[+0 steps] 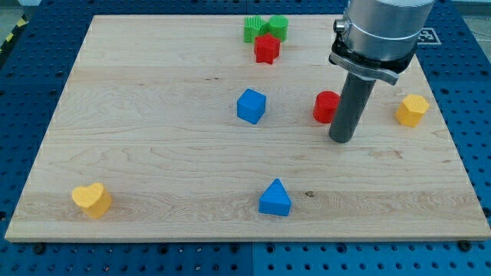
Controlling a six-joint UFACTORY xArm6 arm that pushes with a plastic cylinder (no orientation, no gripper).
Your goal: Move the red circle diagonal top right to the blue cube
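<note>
The red circle (325, 106) lies right of the board's middle, partly hidden by my rod. The blue cube (251, 106) sits to its left, at about the same height in the view. My tip (342, 140) rests on the board just below and right of the red circle, close to or touching its right side.
A red star (266, 49) sits at the view's top with a green star (254, 29) and a green cylinder (278, 27) behind it. A yellow hexagon (412, 110) is at the right, a blue triangle (275, 198) at the bottom middle, a yellow heart (92, 199) at the bottom left.
</note>
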